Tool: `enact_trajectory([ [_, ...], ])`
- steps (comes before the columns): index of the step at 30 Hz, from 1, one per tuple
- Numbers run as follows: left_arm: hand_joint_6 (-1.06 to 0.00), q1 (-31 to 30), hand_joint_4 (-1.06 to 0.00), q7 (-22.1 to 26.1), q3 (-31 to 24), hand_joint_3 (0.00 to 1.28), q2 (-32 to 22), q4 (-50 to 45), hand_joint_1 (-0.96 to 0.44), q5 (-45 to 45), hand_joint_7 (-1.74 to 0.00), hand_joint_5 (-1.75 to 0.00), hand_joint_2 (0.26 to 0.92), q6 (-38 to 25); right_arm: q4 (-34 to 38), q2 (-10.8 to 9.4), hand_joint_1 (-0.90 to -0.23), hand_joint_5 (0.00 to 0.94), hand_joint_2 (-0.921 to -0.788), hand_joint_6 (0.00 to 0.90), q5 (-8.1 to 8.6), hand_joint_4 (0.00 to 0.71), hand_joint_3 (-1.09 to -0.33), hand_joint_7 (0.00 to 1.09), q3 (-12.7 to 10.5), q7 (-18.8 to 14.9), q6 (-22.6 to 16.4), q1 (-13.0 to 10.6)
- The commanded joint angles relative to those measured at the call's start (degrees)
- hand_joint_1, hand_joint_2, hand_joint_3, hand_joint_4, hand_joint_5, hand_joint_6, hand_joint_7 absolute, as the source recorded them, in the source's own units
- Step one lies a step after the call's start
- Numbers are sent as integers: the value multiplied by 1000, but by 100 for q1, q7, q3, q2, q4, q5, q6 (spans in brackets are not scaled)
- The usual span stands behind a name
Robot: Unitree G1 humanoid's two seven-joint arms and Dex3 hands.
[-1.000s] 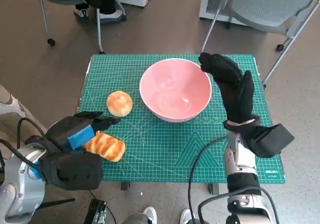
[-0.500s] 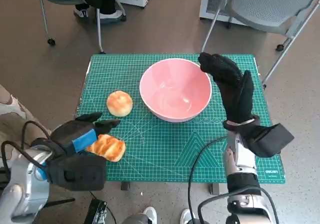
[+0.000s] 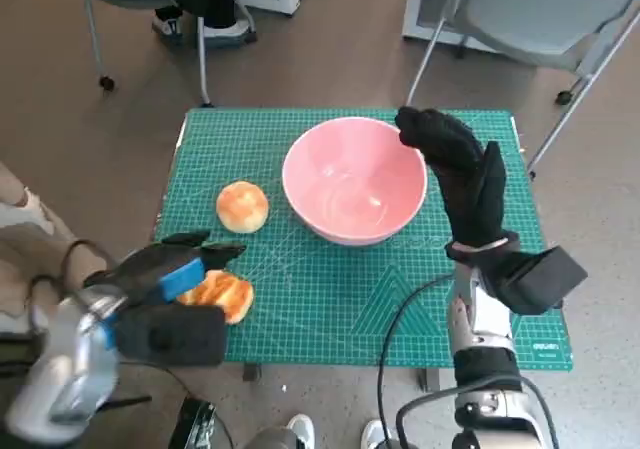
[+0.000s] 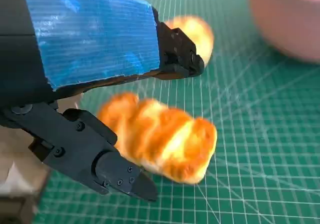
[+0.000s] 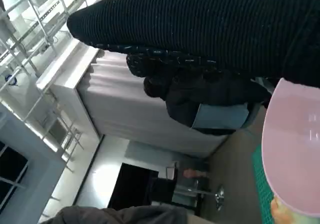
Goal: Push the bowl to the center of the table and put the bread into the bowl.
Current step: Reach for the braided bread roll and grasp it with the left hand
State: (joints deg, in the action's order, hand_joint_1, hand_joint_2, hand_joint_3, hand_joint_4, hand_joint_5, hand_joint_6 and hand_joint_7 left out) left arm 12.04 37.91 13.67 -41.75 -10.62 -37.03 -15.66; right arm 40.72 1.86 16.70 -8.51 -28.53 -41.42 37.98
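The pink bowl [image 3: 353,179] stands on the green cutting mat [image 3: 400,289], a little behind its middle. My right hand [image 3: 462,169] stands upright with its fingers well above the bowl's right rim, holding nothing. A braided bread [image 3: 222,294] lies near the mat's front left corner. My left hand [image 3: 165,287] lies over its left end with fingers spread. In the left wrist view the braided bread [image 4: 160,136] sits between the black fingers [image 4: 102,159], which are apart and not closed on it. A round bun [image 3: 241,206] lies left of the bowl.
Chair legs [image 3: 205,59] stand behind the table on the left and a grey chair [image 3: 540,9] on the right. The right wrist view shows the bowl's rim [image 5: 295,154] and a person in dark clothes [image 5: 200,97] beyond. A black cable [image 3: 395,329] hangs at the front edge.
My left forearm has swung a little to the right and is blurred; the left hand stays by the braided bread. The view shifted slightly. Bowl and right hand are as before.
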Motion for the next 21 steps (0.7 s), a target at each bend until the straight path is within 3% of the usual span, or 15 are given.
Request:
enact_trajectory([
  [1,-294,240,-136,-16,185,4,145,334,-255,-102,-11,-11,697,-31,-14,26,-660,0,-921,82,32,212,-790,458,-10,-42,122,-181],
  [14,-361,504,-209,-76,392,15,379,1003,-137,-128,-31,-23,718,-61,-102,25,-658,0,-921,82,30,212,-791,462,-10,-29,156,-254],
  [17,-474,529,-364,-148,409,26,386,1081,-92,-165,-82,-90,738,-46,-130,22,-657,0,-921,81,19,212,-791,463,-5,-17,158,-270],
  [18,-572,530,-504,-186,406,46,383,1098,78,-174,-143,-477,790,-30,-132,23,-656,0,-921,81,15,212,-791,463,-5,-13,157,-271],
  [20,-654,503,-618,-272,388,62,367,1093,226,-181,-203,-819,838,17,-148,24,-655,0,-921,81,8,212,-791,464,-4,-6,157,-279],
  [21,-660,484,-630,-315,377,80,357,1082,181,-181,-390,-891,843,41,-159,25,-654,0,-921,81,5,212,-791,464,-3,-3,157,-284],
])
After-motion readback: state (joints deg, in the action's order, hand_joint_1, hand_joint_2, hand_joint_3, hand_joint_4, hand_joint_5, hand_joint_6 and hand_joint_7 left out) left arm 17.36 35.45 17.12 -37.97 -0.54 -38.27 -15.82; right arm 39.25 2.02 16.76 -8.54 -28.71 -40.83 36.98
